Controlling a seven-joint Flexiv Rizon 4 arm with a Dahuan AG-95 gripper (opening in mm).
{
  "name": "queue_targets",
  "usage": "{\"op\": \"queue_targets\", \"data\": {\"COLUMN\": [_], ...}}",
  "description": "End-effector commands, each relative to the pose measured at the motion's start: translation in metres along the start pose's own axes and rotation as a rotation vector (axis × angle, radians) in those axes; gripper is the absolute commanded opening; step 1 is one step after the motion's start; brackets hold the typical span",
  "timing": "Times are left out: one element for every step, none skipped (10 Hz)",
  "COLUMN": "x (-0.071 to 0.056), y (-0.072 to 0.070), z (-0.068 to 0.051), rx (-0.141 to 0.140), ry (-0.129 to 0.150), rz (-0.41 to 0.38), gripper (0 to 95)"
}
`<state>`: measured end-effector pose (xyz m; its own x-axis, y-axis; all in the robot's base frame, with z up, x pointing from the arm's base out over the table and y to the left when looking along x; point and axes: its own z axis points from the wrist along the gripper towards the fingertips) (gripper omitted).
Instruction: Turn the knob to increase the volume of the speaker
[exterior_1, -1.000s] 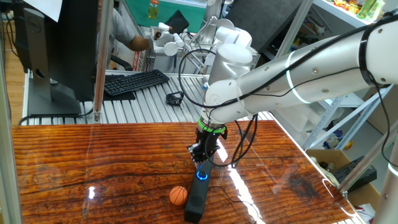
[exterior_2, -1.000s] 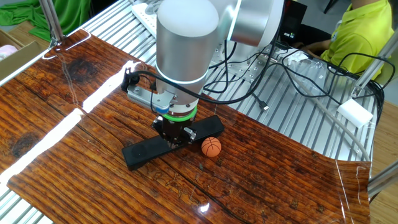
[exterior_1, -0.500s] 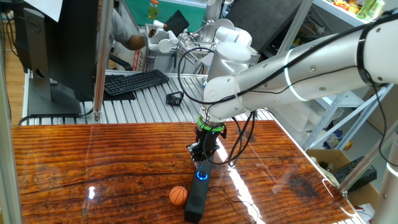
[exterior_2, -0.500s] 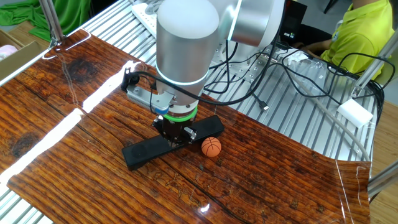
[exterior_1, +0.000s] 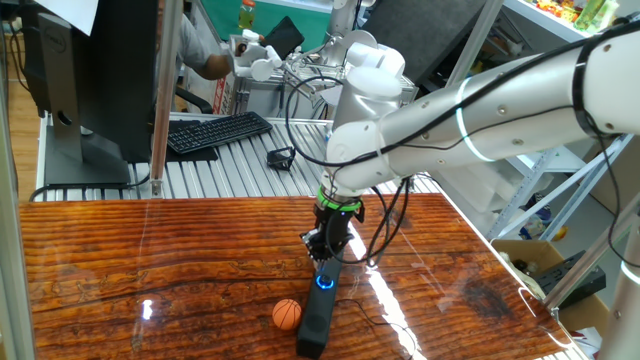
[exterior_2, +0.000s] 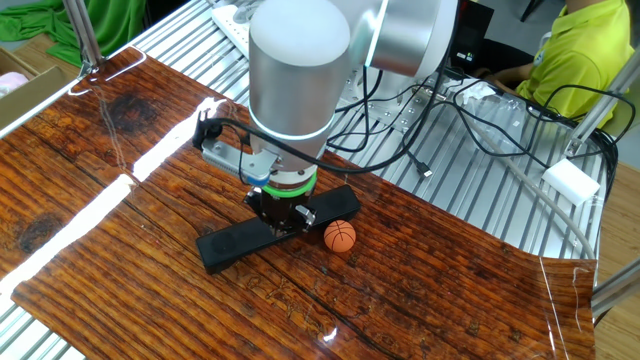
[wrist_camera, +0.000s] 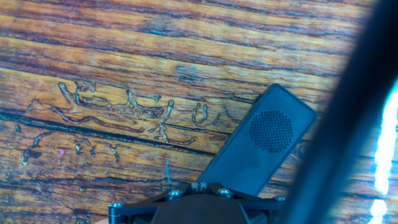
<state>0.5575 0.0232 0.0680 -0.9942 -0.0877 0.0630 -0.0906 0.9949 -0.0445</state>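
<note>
The speaker (exterior_1: 315, 322) is a long slim black bar lying on the wooden table, also seen in the other fixed view (exterior_2: 229, 245). Its knob (exterior_1: 323, 281) glows blue just below my fingertips. My gripper (exterior_1: 322, 260) points straight down onto the speaker at the knob, jaws shut. In the other fixed view the gripper (exterior_2: 285, 222) hides the knob. In the hand view the gripper (wrist_camera: 196, 185) shows its tips together at the bottom edge. The speaker's grille end (wrist_camera: 261, 143) stretches away from them and the knob is out of sight there. I cannot tell whether the tips grip the knob.
A small orange ball (exterior_1: 287, 314) lies right beside the speaker, also visible in the other fixed view (exterior_2: 340, 236). Behind the wooden table (exterior_1: 120, 260) are a black keyboard (exterior_1: 215, 132), a monitor (exterior_1: 90, 80), loose cables (exterior_2: 470, 110) and a person (exterior_2: 580, 60).
The wrist has turned a little over the speaker, its side bracket swinging slightly. Speaker and ball lie where they were. The jaws stay shut.
</note>
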Motion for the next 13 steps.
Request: {"op": "queue_targets", "data": {"x": [-0.0001, -0.0001, -0.0001, -0.0001, -0.0001, -0.0001, -0.0001, -0.0001, -0.0001, -0.0001, 0.0, 0.0008, 0.002], "y": [-0.0004, -0.0004, -0.0004, -0.0004, -0.0004, -0.0004, -0.0004, -0.0002, -0.0001, 0.0, 0.0, 0.0003, 0.0007], "z": [0.0002, 0.0002, 0.0002, 0.0002, 0.0002, 0.0002, 0.0002, 0.0001, 0.0, -0.0001, 0.0, 0.0006, 0.0014], "rx": [0.002, 0.002, 0.003, 0.004, 0.004, 0.003, 0.003, 0.004, 0.003, 0.002, 0.002, 0.001, 0.002], "ry": [0.001, 0.001, 0.002, 0.002, 0.003, 0.007, 0.011, 0.013, 0.014, 0.014, 0.016, 0.021, 0.02], "rz": [-0.004, -0.004, -0.001, 0.002, 0.005, 0.008, 0.009, 0.01, 0.006, -0.004, -0.009, -0.013, -0.013], "gripper": [0.0, 0.0, 0.0, 0.0, 0.0, 0.0, 0.0, 0.0, 0.0, 0.0, 0.0, 0.0, 0.0]}}
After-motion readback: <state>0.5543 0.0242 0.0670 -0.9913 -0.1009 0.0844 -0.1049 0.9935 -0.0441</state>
